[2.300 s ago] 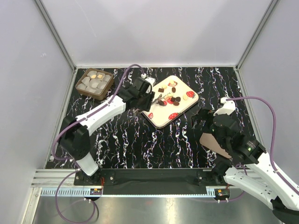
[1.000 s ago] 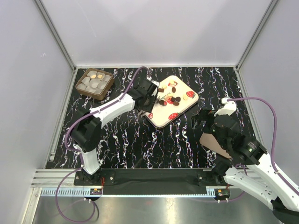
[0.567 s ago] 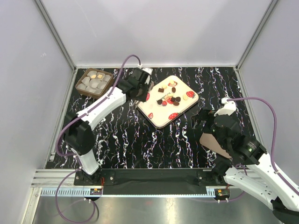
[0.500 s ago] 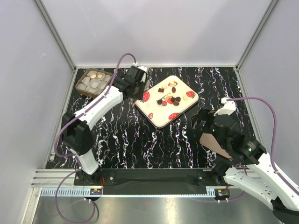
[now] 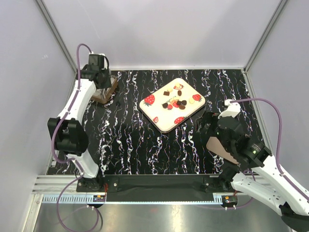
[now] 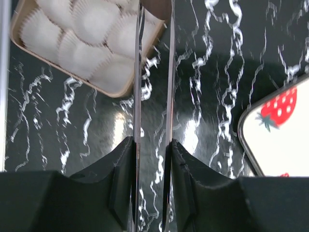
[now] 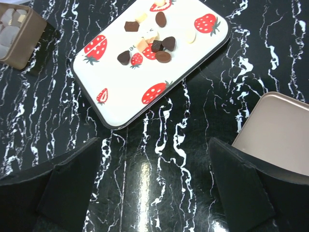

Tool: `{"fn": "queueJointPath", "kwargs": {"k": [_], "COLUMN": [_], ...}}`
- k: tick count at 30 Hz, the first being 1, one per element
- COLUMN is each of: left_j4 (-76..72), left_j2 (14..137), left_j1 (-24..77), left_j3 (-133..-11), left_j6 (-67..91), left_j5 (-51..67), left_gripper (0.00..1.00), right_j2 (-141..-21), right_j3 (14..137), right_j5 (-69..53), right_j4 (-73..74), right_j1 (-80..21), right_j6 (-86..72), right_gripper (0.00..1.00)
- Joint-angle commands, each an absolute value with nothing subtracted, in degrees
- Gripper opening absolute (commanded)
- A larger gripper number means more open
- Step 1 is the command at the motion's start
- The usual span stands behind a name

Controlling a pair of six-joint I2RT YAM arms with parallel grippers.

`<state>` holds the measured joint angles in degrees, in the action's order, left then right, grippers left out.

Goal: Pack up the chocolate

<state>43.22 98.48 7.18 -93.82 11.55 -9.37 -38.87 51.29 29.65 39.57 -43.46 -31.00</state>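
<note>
At the far left corner of the black marbled table (image 5: 145,145), the left gripper (image 5: 102,83) hangs over the square brown box (image 6: 116,89) of white paper cups (image 6: 82,29). Its thin fingers (image 6: 137,96) stand narrowly parted, tips out of view, so I cannot tell any grip. The brown, tan and cream chocolates (image 7: 154,41) lie clustered on the white strawberry-printed tray (image 7: 120,96). The right gripper (image 7: 154,145) hovers nearby, jaws wide apart.

The tray (image 5: 164,122) lies on the table (image 5: 145,150), right of centre and toward the back. The chocolates (image 5: 177,103) are clustered on its far half. The box (image 6: 118,89) sits at the far left, well apart from the tray, with paper cups (image 6: 87,29) inside. The lid (image 7: 280,135) lies right of the tray and nearer the front.
</note>
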Motion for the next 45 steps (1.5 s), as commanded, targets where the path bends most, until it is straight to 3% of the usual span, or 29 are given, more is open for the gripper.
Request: {"fn": "queueJointPath", "kwargs": {"k": [1, 21, 45], "left_j4": [39.7, 36.8, 38.1], "left_j2": [101.0, 114.3, 114.1], "left_j1": [5.1, 1.4, 1.5], "left_j3": [-99.1, -105.6, -107.2], "left_j6": [11.1, 11.3, 9.8], "left_j5": [-6.2, -4.0, -3.1], "left_gripper": [0.36, 0.37, 0.47], "right_j2": [-40.1, -43.4, -43.2], "right_j3": [51.9, 51.1, 51.1], "right_j5": [32.5, 36.3, 36.3], "right_j4": [36.8, 34.5, 33.8], "right_j1": [-43.5, -43.6, -43.5], "right_j6": [-28.5, -25.9, -25.9], "right_gripper": [1.00, 1.00, 1.00]}}
